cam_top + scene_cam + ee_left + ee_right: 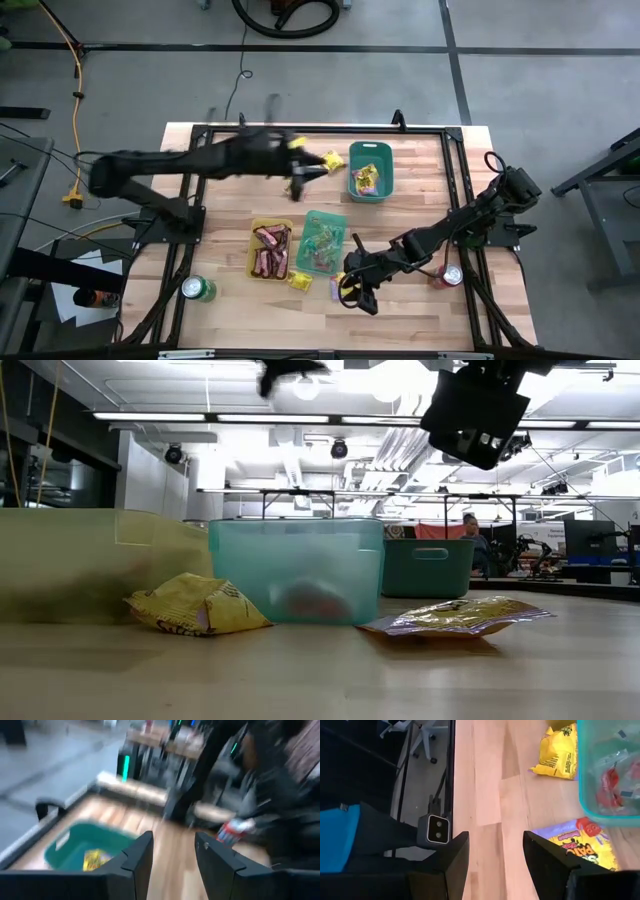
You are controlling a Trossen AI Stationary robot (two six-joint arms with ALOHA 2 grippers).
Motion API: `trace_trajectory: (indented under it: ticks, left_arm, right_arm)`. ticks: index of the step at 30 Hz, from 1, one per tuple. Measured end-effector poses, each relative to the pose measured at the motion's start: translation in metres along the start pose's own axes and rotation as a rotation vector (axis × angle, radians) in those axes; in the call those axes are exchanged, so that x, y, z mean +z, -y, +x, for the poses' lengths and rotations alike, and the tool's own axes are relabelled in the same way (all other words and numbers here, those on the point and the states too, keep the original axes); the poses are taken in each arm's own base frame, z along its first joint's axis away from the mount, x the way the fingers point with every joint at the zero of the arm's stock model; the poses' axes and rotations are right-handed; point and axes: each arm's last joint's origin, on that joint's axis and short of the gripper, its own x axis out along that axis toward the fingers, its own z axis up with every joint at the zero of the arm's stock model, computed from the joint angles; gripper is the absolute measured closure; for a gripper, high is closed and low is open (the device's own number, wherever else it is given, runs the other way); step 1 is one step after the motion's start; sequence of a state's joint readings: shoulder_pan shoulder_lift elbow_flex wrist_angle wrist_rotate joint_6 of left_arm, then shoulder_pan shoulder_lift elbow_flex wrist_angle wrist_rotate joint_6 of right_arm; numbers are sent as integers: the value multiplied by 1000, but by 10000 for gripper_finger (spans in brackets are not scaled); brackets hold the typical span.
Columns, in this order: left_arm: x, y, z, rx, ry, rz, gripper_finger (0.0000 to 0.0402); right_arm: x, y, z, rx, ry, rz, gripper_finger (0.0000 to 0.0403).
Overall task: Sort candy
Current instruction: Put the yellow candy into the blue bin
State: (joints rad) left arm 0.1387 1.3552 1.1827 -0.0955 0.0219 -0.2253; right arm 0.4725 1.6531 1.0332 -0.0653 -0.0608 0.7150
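Candy is seen sorted across three trays: red-brown bars (271,250) in the yellow tray (253,246), small pale pieces (322,243) in the near teal tray (341,221), and yellow packets (365,179) in the far teal tray (386,168). Loose yellow packets lie near the trays' front (299,281) and just left of the far tray (331,160). The left gripper (298,182) is held above the table left of the far tray, fingers apart and apparently empty, though blurred. The right gripper (354,291) is held above the table near a purple-and-yellow packet (580,842), fingers parted, nothing clamped.
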Motion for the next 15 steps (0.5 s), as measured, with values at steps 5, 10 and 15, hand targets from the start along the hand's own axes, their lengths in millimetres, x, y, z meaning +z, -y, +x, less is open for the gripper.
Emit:
trace_trajectory:
  ticks: [5, 10, 15]
  left_arm:
    - [-19, 25, -68, -53, 214, -51, 271]
    - [-64, 37, -107, -43, 294, -164, 271]
    - [-96, 41, -123, -5, 343, -269, 271]
  right_arm:
    - [-1, 0, 0, -3, -5, -60, 222]
    - [-3, 2, 0, -23, -32, -112, 222]
    - [-5, 7, -8, -127, -206, -218, 222]
